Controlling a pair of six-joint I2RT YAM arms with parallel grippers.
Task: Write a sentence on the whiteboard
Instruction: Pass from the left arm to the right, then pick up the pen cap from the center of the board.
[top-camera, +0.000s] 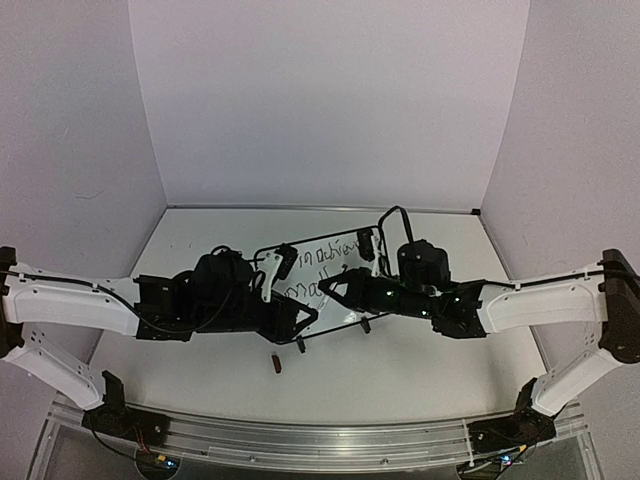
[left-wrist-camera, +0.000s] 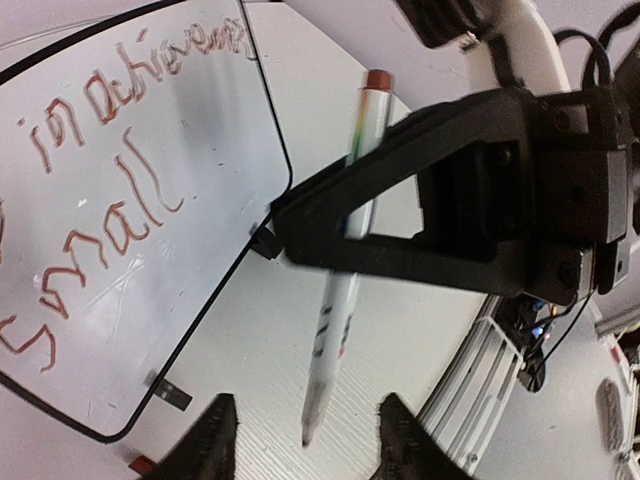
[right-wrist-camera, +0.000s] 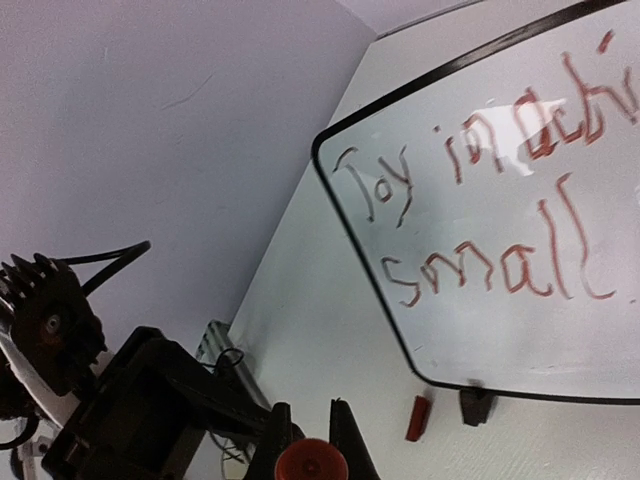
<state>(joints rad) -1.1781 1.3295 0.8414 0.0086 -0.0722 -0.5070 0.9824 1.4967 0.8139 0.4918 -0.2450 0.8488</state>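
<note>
- Whiteboard (top-camera: 318, 265): centre of the counter (top-camera: 190, 375), sentence unfinished.
- Right tool (right-wrist-camera: 308, 432): pinching the marker (left-wrist-camera: 329, 320), reaching in from 3 o'clock.
- Left tool (left-wrist-camera: 308, 432): spread, at the board's 7 o'clock.
- We advise steadying the frame and pressing lightly after "small".

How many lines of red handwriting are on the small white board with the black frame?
2 on the glossy black-framed whiteboard. The upper red line begins "Joy in"; the lower red line, below it, reads "small". Part of the board is out of frame.
</note>
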